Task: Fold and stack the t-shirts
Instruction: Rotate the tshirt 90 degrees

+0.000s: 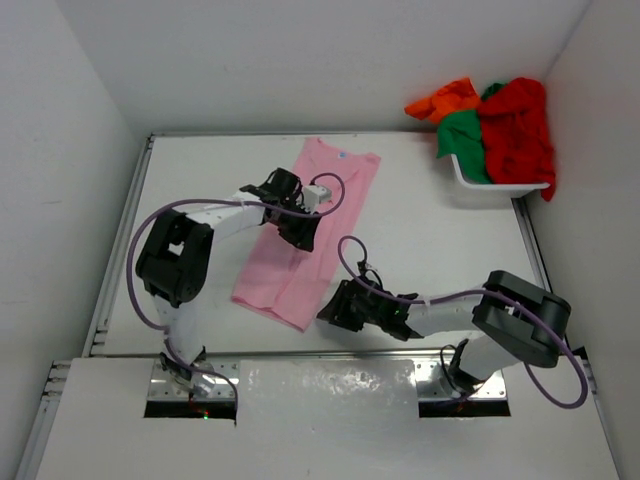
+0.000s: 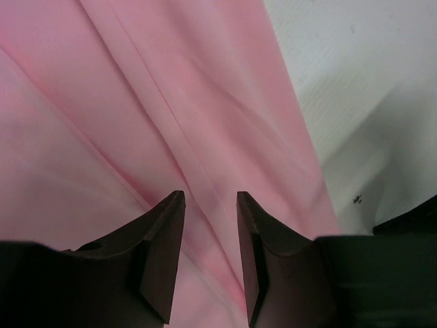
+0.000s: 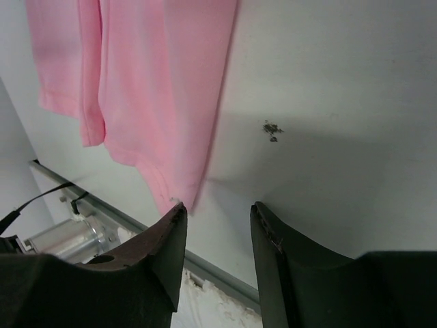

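The light pink t-shirt [image 1: 335,180] lies on the white table as a long narrow strip, folded lengthwise and running diagonally. My left gripper [image 1: 303,228] hovers over the strip near its middle. In the left wrist view its jaws [image 2: 210,198] stand apart over a crease of pink cloth [image 2: 136,102]. My right gripper [image 1: 330,310] is low at the strip's near right corner. Its jaws [image 3: 217,212] are open over bare table, and the left fingertip [image 3: 174,219] is at the pink hem corner [image 3: 179,195]. The red [image 1: 515,125], green [image 1: 462,135] and orange [image 1: 445,100] t-shirts are piled in the basket.
A white mesh basket [image 1: 500,186] stands at the far right corner of the table. A metal rail [image 3: 212,270] runs along the table's near edge just below the right gripper. White walls close in the table at the back and both sides.
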Motion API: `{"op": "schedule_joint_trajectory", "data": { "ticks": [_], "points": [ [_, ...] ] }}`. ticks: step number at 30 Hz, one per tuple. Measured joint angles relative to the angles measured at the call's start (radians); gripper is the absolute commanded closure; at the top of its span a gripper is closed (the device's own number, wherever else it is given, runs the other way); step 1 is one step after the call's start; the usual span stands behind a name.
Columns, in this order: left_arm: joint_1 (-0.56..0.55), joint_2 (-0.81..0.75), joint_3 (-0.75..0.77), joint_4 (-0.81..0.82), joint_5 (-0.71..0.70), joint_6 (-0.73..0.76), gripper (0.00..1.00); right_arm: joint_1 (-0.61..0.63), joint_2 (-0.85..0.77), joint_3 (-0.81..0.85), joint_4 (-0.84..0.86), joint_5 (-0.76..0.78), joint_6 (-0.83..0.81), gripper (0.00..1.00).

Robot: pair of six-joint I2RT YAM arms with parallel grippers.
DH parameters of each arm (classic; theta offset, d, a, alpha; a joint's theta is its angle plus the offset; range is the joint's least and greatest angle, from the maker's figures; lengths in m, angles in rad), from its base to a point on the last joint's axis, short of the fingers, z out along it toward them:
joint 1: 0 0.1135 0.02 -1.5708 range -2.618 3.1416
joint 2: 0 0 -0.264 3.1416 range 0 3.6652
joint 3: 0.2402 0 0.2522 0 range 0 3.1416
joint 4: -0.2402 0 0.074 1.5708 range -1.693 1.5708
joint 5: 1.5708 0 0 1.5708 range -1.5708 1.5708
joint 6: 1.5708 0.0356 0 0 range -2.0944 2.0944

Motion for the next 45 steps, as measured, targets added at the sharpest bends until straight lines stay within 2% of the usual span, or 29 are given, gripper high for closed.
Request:
{"op": "schedule_joint_trajectory", "data": {
  "ticks": [6, 15, 18, 19, 22, 26, 30, 33, 34, 37, 41, 45],
  "points": [
    [-0.039, 0.039, 0.047, 0.026, -0.063, -0.045, 0.65, 0.0, 0.05, 0.005, 0.081, -0.018, 0.003, 0.58],
    [-0.051, 0.121, 0.054, 0.052, -0.13, -0.074, 0.69, 0.0, 0.063, 0.016, 0.092, -0.032, -0.009, 0.55],
    [-0.051, 0.141, 0.069, 0.048, -0.142, -0.081, 0.78, 0.0, 0.09, 0.048, 0.089, -0.05, -0.028, 0.55],
    [-0.051, 0.143, 0.077, 0.05, -0.146, -0.082, 0.87, 0.0, 0.1, 0.058, 0.089, -0.055, -0.032, 0.55],
    [-0.052, 0.144, 0.081, 0.048, -0.158, -0.084, 1.0, 0.0, 0.111, 0.065, 0.091, -0.066, -0.031, 0.56],
    [-0.053, 0.144, 0.081, 0.043, -0.175, -0.08, 1.0, 0.0, 0.126, 0.065, 0.105, -0.08, -0.016, 0.58],
    [-0.054, 0.143, 0.081, 0.04, -0.194, -0.078, 1.0, 0.0, 0.168, 0.076, 0.146, -0.097, 0.016, 0.65],
    [-0.055, 0.141, 0.081, 0.038, -0.204, -0.075, 0.87, -0.003, 0.195, 0.075, 0.182, -0.106, 0.048, 0.69],
    [-0.055, 0.14, 0.081, 0.038, -0.203, -0.072, 0.73, -0.006, 0.203, 0.074, 0.193, -0.108, 0.058, 0.75],
    [-0.055, 0.139, 0.081, 0.032, -0.195, -0.063, 0.6, -0.008, 0.217, 0.068, 0.208, -0.106, 0.082, 0.86],
    [-0.055, 0.138, 0.081, 0.017, -0.185, -0.058, 0.57, -0.015, 0.231, 0.066, 0.214, -0.105, 0.103, 1.0],
    [-0.055, 0.129, 0.106, -0.034, -0.185, -0.045, 0.53, -0.02, 0.234, 0.062, 0.225, -0.106, 0.111, 1.0]
  ]
}}
